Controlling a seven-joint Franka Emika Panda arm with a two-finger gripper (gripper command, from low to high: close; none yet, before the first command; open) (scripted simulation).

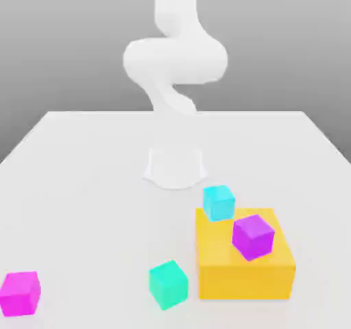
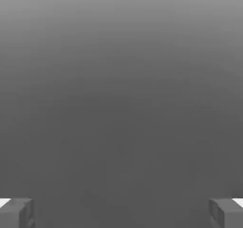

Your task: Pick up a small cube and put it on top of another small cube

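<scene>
Cube, magenta-pink [image 1: 20, 294], lies on the counter [image 1: 103, 184] at the near corner of the exterior view's left, well apart from the yellow block [image 1: 243, 278]. The end effector [image 2: 121, 215] is open: in the hand view its two fingers stand wide apart, and nothing is between them.

I judge that this cube is light and stiff, with smooth faces, so it may slide a little if one finger touches first; it does not look fragile. The good place to take hold is on two opposite side faces, at middle height, with the fingers coming from above and a moderate squeeze. A grip across the corners could make it turn.

The cube sits flat, one face upward, and it is turned slightly from the exterior view's line of sight. It has no long axis, because all its edges look nearly equal; therefore either pair of side faces can serve, and the fingers should be turned to match one pair.
</scene>
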